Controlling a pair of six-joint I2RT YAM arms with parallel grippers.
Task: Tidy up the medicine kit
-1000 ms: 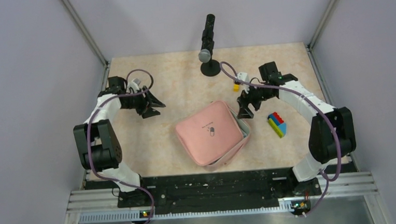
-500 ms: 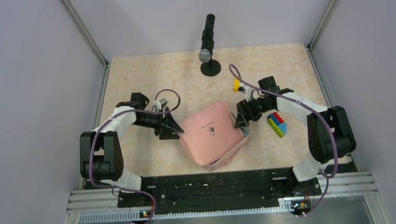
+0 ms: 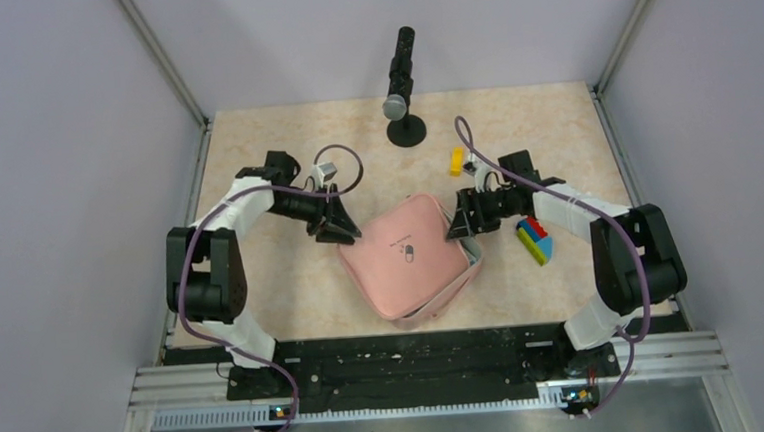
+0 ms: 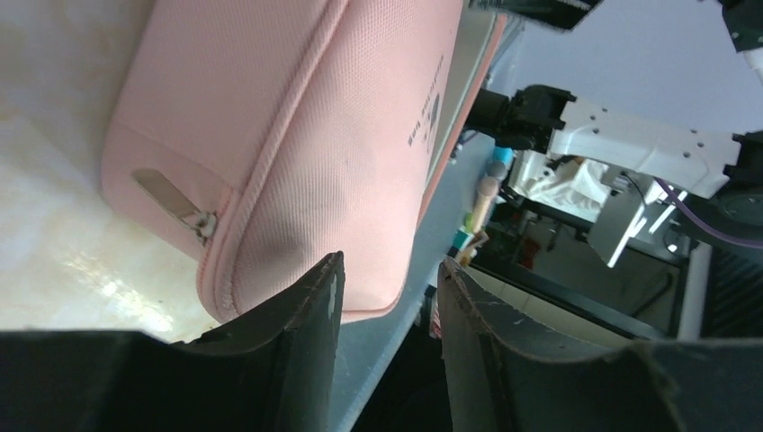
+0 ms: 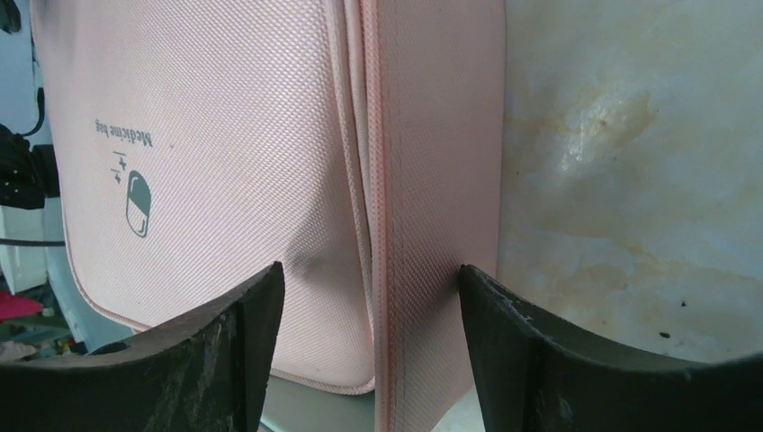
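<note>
Left fingers (image 4: 301, 346) parted narrowly; right fingers (image 5: 229, 355) parted wide.

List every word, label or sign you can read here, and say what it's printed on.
"Medicine bag": dark print on the lid of the pink medicine kit, read in the right wrist view.
Sign: a capsule logo with two plus marks beside those words.
Left wrist and top views: the same print, too small or blurred to read.
No other text shows.

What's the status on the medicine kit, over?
Left gripper at medicine kit left corner, jaws open. Right gripper astride right edge, jaws open. Kit flat, ungripped. Brick block apart, right.
</note>
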